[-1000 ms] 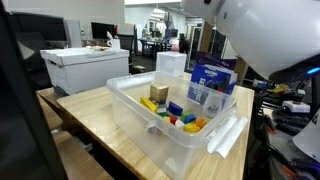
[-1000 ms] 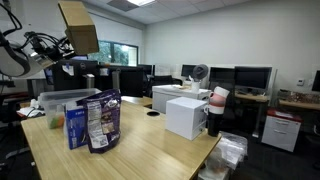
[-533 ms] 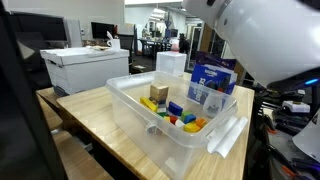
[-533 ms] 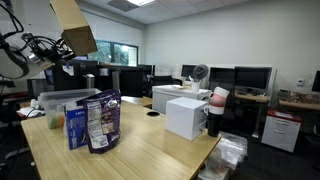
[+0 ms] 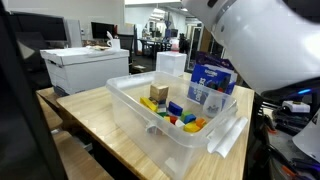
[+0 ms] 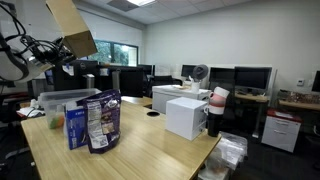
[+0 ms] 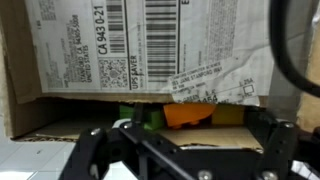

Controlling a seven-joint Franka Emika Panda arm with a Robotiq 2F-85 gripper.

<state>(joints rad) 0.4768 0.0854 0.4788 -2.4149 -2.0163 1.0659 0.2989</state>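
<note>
Looking down the wrist cam first: the pincer (image 7: pixel 183 140) has its jaws spread wide, and right past them sits a brown cardboard box with a torn white shipping label (image 7: pixel 150 50). In an exterior view that box (image 6: pixel 72 30) hangs tilted in mid-air right at the pincer, so I'd say it's being carried, though I can't see where the fingers actually bite. Inside its open mouth there's an orange block (image 7: pixel 188 115) with bits of green and yellow beside it.

Lower down, a clear plastic bin (image 5: pixel 140 128) on the light wooden tabletop (image 5: pixel 85 115) holds a small pile of coloured toy blocks (image 5: pixel 178 113), tan, blue and yellow among them. My guess is it's about midway: some blocks in the bin, some in the box.

Just behind the bin stand blue printed snack bags (image 5: pixel 212 82), and further back there's a white lidded box (image 5: pixel 85 68).
</note>
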